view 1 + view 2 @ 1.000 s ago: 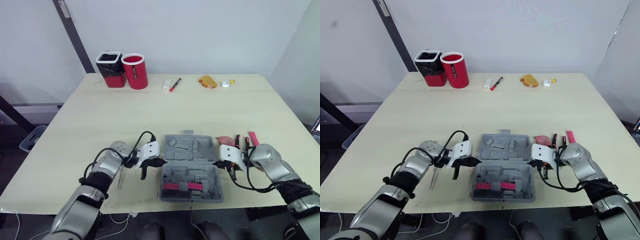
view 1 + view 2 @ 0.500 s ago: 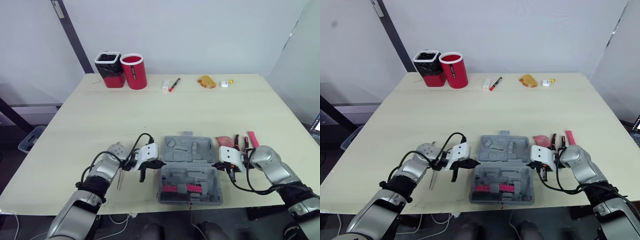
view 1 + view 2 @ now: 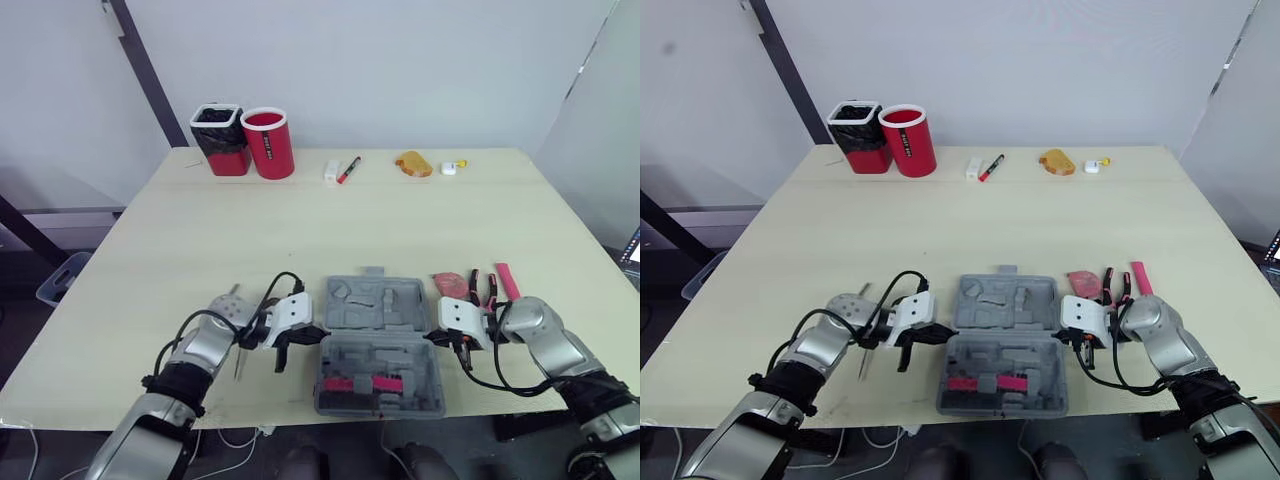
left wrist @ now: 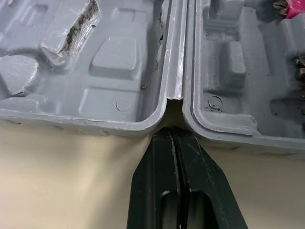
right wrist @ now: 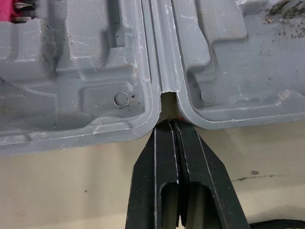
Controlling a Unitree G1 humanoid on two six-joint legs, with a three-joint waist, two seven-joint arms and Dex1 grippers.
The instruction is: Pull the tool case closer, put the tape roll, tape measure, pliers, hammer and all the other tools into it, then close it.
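Tool case (image 3: 380, 340) has slid slightly nearer the table's (image 3: 300, 230) near edge, open, with left gripper (image 4: 172, 136) and right gripper (image 5: 172, 126) pressed shut in its hinge notches; pull-in step, next probably loading the pliers (image 3: 490, 290) far-right.

Grey moulded tool case (image 3: 380, 338) lies open flat, both halves up.

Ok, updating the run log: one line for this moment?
tool case: open | left pincer: shut, at hinge notch | right pincer: shut, opposite notch
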